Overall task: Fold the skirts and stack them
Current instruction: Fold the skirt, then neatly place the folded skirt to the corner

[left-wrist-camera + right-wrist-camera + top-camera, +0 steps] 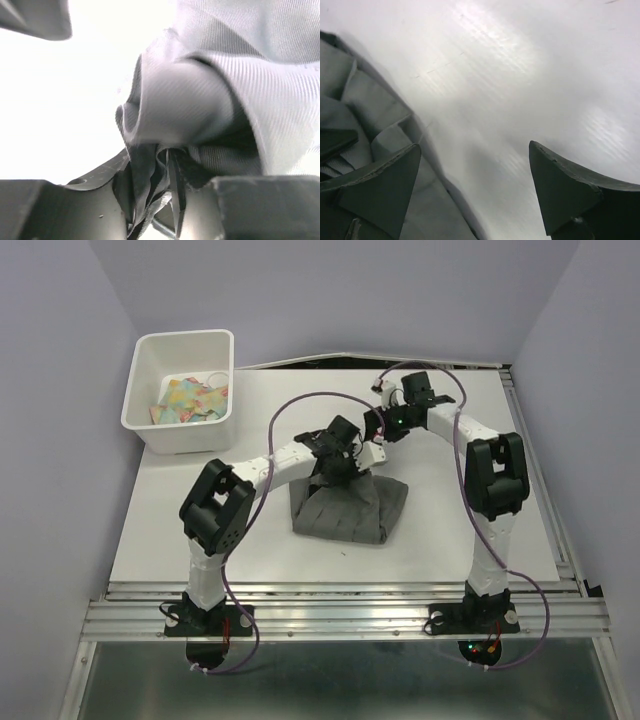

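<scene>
One dark grey pleated skirt (350, 505) lies folded into a thick pad at the middle of the table. My left gripper (335, 462) sits on its far edge. In the left wrist view the left gripper (167, 200) has its jaws parted, and folds of the skirt (200, 100) hang loosely in the gap. My right gripper (375, 428) hovers just beyond the skirt's far right corner. In the right wrist view the right gripper (474, 146) is wide open over bare table, with nothing between its fingers. The skirt (375, 110) lies beside its left finger.
A white bin (150, 422) with colourful cloth pieces (190, 400) stands at the far left of the white table (200, 530). Metal rails run along the near edge and the right side.
</scene>
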